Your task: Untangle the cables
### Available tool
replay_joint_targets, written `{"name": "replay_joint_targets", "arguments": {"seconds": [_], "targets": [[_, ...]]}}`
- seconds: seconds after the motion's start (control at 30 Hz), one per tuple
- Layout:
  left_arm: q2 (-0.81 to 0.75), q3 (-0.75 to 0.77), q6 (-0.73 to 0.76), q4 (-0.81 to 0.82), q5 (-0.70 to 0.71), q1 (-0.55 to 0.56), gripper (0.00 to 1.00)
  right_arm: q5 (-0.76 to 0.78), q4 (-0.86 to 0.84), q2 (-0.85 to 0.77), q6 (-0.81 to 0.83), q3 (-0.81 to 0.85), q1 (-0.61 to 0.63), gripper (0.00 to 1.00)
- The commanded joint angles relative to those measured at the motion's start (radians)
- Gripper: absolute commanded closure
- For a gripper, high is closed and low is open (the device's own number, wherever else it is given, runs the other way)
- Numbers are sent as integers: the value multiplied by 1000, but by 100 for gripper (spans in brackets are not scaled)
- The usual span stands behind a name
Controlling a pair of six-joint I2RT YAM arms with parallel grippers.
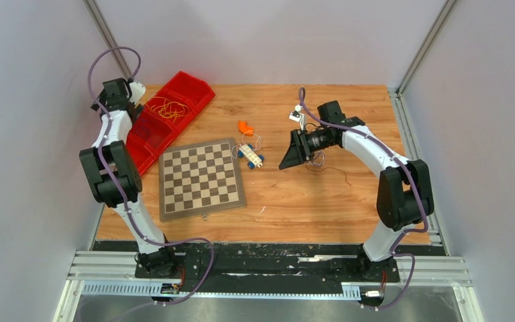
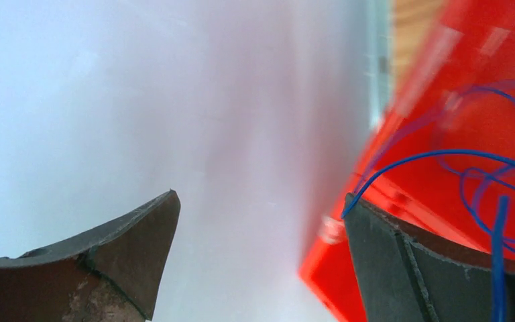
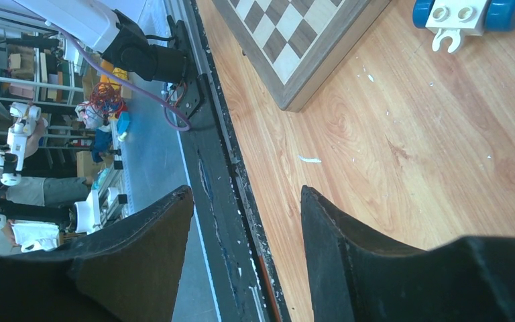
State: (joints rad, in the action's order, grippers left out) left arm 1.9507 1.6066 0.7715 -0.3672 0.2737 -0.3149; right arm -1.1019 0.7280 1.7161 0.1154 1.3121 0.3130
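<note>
A bunch of yellow-orange cables point(image 1: 167, 107) lies in the red bin point(image 1: 149, 137) at the back left. My left gripper point(image 1: 136, 94) hovers at that bin's far left edge. In the left wrist view the left gripper point(image 2: 260, 201) is wide open with nothing between its jaws. A thin blue-purple cable point(image 2: 442, 155) loops over the red bin point(image 2: 442, 221) and rests against the tip of the right finger point(image 2: 389, 261). My right gripper point(image 1: 287, 157) is open and empty above the table's middle, and thin dark and white strands point(image 1: 318, 162) lie under its wrist. The right wrist view shows that gripper point(image 3: 247, 201) and the table's near edge.
A chessboard point(image 1: 200, 178) lies left of centre. A white-and-blue toy car point(image 1: 250, 155) with a thin white strand point(image 1: 255, 140) and a small orange piece point(image 1: 244, 127) sit between the board and my right gripper. Walls close in the left, back and right sides.
</note>
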Motion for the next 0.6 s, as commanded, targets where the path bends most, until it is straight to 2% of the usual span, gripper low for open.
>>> {"name": "replay_joint_targets", "arguments": {"seconds": [0.0, 0.1, 0.23, 0.37, 0.57], "targets": [[-61, -114, 281, 547, 267, 32, 0, -31, -3, -5, 21, 40, -1, 41], [-49, -216, 513, 916, 288, 43, 0, -27, 3, -12, 25, 38, 0, 41], [-9, -349, 792, 1252, 217, 52, 0, -24, 9, -14, 31, 39, 0, 41], [-18, -438, 956, 1354, 97, 54, 0, -23, 19, -16, 40, 44, -1, 41], [-105, -567, 1124, 1371, -78, 58, 0, -23, 27, -16, 50, 39, -3, 41]]}}
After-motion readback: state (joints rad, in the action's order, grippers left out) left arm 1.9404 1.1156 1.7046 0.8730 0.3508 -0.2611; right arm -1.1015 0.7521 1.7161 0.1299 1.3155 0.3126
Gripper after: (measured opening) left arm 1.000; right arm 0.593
